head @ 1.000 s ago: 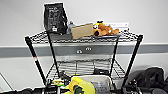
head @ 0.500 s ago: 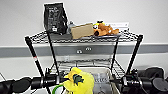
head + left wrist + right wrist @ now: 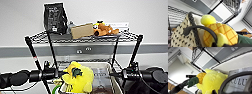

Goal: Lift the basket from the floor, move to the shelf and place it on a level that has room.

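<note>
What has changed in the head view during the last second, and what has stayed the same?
The basket with the yellow plush toy has come up in the picture, to about the height of the shelf's second tier, and both arms have risen with it at its sides. On the top tier, the black bag, the cardboard box and the orange plush toy have stayed in place.

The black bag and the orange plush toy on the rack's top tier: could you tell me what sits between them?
In the head view, a tan cardboard box sits between the black bag and the orange plush toy on the top tier.
</note>
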